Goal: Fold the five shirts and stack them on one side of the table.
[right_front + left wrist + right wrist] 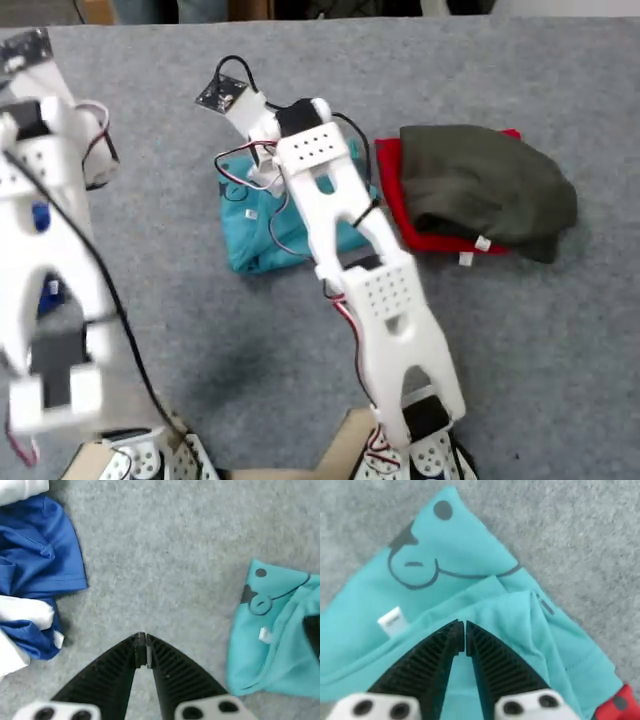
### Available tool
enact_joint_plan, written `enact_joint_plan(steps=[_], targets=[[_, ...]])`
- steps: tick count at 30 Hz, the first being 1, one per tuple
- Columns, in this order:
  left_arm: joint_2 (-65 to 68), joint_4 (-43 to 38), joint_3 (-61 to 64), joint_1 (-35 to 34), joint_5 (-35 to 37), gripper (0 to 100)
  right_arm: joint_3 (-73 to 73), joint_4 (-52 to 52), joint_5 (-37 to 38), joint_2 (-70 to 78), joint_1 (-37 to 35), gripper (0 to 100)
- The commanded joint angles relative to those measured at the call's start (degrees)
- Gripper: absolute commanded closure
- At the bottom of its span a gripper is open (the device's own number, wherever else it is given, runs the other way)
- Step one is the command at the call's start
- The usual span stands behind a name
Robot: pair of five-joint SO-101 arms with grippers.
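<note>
Teal shirt (470, 545) just beneath the closed right jaws, possibly touching.

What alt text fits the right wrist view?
The right end effector, shut, sits over a teal shirt with a drawn animal face, on a grey table. A red shirt corner peeks beside it.

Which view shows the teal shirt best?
The right wrist view: it shows the teal shirt close up, with its print and label plain. In the high view the right arm covers much of it. The left wrist view shows one side.
</note>
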Motion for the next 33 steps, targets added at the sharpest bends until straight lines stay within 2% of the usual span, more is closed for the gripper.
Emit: enact_joint_plan(steps=[1,7,11,15,24,29,33], targets=[[-15.12,-11.87,22.81,-0.31,-1.93,97,-13.93,3.78,-0.62,4.88,-1.05,98.1],[-25.49,-22.07,43.3,-0.4,-1.85,97,-26.59,5.19,-0.7,12.53,-2.73,98.1],[-26.11,-25.58,50.15,0.84,-1.93,97,-27.91,4.84,-0.7,15.34,-3.69,98.1],[-26.37,-25.85,51.82,0.75,-2.11,97,-27.56,5.8,-0.7,16.75,-2.46,98.3],[-26.29,-26.02,52.26,0.48,-2.2,97,-27.47,14.86,-0.26,15.43,0.26,98.3],[-26.29,-25.85,52.26,0.4,-2.2,97,-27.3,15.21,-0.53,14.46,3.78,98.3],[-26.29,-25.49,52.26,0.31,-2.2,97,-20.44,15.21,-0.53,8.31,6.59,98.4]])
